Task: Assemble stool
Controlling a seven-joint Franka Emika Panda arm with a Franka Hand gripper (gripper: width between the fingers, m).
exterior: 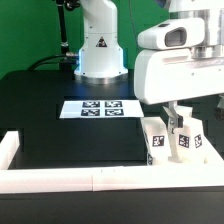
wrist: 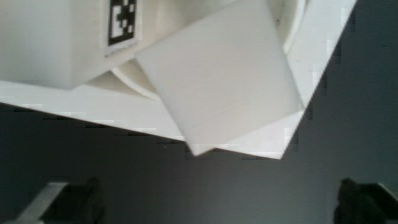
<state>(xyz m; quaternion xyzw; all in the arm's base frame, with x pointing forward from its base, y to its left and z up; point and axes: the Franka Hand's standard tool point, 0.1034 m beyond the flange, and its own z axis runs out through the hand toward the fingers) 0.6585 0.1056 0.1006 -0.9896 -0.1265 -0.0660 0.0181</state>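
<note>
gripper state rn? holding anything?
Gripper: open, holding nothing. In the wrist view, both fingers sit wide apart over bare black table, short of the white stool parts.

Your arm: one unit, glossy white rounded shells. Base column (exterior: pixel 98 45) is white, seated on a silver ring with a blue glow at its foot, and bears a small black triangular mark. Black cables (exterior: pixel 64 35) hang beside it. Wrist housing (exterior: pixel 180 62) is bulky white, with a grey rounded joint cap. Hand (wrist: pixel 214 200): dark fingertips (wrist: pixel 71 197).
</note>
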